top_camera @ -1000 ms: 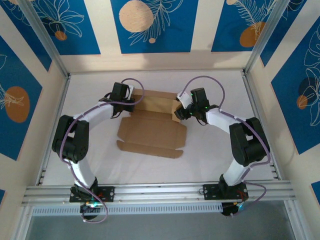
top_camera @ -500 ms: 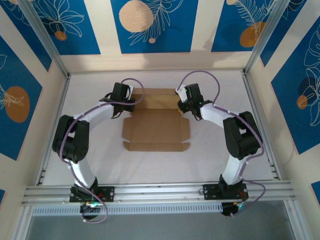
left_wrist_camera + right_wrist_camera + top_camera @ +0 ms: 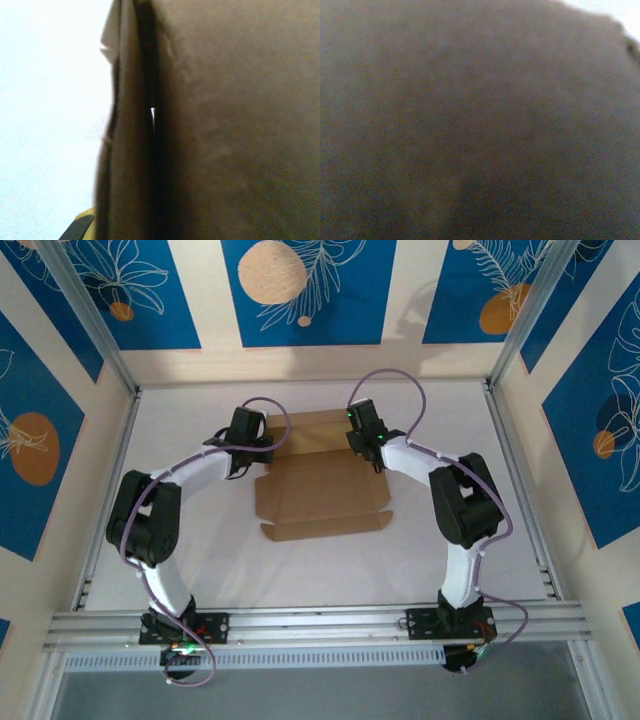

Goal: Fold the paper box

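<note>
The paper box (image 3: pixel 320 490) lies open on a white table (image 3: pixel 330 570), which shows more bare surface on the box's near side than beyond it. The box's long axis runs left to right, its right end turned slightly away. Its narrow front flap (image 3: pixel 325 527) points toward the arm bases, and its rear panel stands along the far side.

At the box's far left corner the left gripper (image 3: pixel 266 444) has its jaws pressed together on a folded cardboard edge, seen close and edge-on in the left wrist view. At the box's far right corner sits the right gripper (image 3: pixel 353 441), but I cannot tell how its jaws stand because blurred cardboard fills its wrist view.

Beyond the box rise cream walls with blue leaf-patterned panels (image 3: pixel 300 290).
</note>
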Action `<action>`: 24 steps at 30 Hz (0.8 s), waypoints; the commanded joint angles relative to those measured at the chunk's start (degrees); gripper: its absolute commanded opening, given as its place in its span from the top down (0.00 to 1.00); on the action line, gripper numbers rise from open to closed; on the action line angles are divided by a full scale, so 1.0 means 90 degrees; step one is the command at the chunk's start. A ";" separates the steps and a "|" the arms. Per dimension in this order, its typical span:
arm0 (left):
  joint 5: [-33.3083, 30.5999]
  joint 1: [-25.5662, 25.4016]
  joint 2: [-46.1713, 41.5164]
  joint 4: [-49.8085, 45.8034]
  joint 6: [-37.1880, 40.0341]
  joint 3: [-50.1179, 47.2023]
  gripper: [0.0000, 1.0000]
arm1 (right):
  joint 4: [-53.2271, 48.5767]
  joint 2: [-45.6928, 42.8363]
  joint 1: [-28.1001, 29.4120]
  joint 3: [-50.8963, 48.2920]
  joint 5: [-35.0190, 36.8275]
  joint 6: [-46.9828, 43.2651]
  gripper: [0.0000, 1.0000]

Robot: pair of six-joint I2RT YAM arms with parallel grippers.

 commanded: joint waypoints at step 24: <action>0.0281 -0.0437 -0.0581 0.0403 -0.1012 -0.0585 1.00 | -0.1428 0.0065 0.0935 0.0617 0.1415 0.2460 0.72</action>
